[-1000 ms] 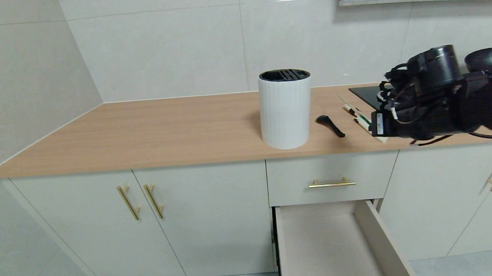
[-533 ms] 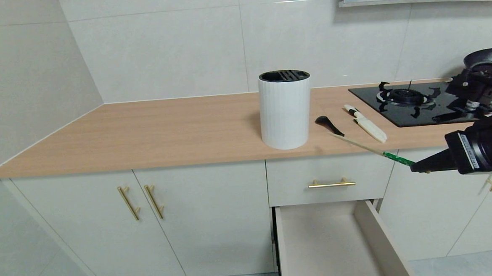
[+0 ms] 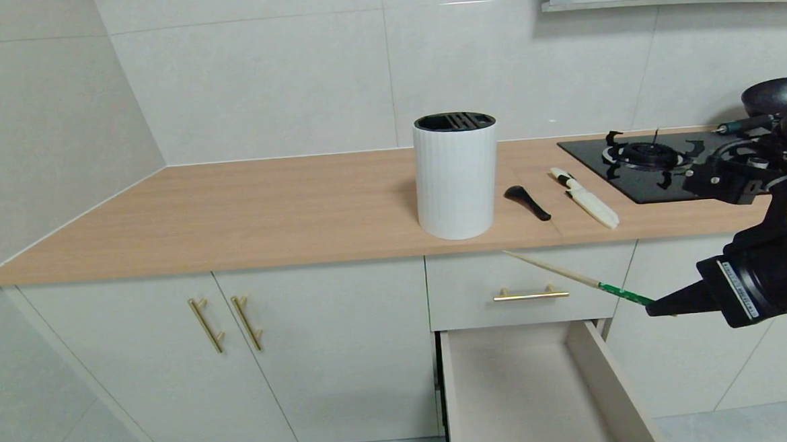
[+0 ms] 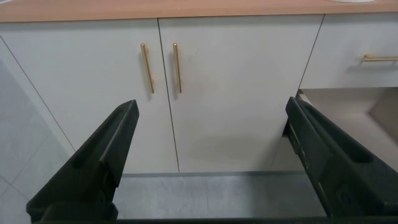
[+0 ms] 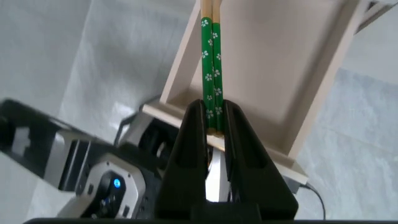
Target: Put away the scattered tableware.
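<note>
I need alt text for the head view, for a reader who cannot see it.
The right gripper holds chopsticks by their green end in front of the cabinets, higher than an open drawer. On the wooden counter stands a white holder, with a black spoon and a knife lying beside it.

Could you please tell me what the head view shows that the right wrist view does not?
The head view adds the white ribbed cylindrical holder, black spoon and pale-handled knife on the wooden countertop. The right wrist view adds the flower print on the green ends of the wooden chopsticks. Both show the right gripper shut on them, and the open pale drawer.
</note>
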Motion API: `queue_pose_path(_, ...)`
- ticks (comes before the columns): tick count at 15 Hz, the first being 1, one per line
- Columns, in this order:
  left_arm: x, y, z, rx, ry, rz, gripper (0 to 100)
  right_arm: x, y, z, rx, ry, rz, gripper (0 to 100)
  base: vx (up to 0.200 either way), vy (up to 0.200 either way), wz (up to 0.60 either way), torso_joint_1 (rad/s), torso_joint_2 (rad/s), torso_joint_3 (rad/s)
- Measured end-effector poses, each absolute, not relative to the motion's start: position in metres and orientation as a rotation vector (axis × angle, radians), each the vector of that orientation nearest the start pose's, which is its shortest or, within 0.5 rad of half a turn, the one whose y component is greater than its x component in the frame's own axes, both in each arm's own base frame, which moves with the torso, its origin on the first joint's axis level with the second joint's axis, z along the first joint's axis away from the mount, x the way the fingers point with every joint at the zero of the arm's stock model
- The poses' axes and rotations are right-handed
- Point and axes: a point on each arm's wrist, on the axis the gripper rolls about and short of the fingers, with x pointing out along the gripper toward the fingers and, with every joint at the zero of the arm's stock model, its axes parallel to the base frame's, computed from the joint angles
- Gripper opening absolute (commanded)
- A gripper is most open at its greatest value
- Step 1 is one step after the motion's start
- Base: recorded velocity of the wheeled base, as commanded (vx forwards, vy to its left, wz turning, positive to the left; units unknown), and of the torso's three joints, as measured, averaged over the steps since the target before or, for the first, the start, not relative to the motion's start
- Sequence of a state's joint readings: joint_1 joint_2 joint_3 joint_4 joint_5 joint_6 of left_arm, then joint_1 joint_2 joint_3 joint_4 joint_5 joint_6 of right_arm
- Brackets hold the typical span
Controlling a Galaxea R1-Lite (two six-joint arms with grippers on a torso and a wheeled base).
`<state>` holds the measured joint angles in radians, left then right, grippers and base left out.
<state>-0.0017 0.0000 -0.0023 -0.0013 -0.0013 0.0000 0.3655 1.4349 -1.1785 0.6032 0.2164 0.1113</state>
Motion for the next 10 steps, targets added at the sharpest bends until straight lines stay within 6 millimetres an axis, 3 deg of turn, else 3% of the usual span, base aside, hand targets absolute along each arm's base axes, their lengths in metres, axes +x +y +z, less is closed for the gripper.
queue_pose_path(5, -0.023, 0.000, 0.076, 0.000, -0.004, -0.003, 100, 0.201, 0.093, 0.235, 0.002, 0.955, 0.525, 0, 0.000, 0.000, 0.00, -0.017, 0.04, 0.030)
queue_pose_path(10, -0.023, 0.000, 0.076, 0.000, -0.003, -0.003, 100, 0.206, 0.100, 0.222, -0.045, 0.942, 0.529, 0, 0.000, 0.000, 0.00, -0.163, 0.43, 0.259)
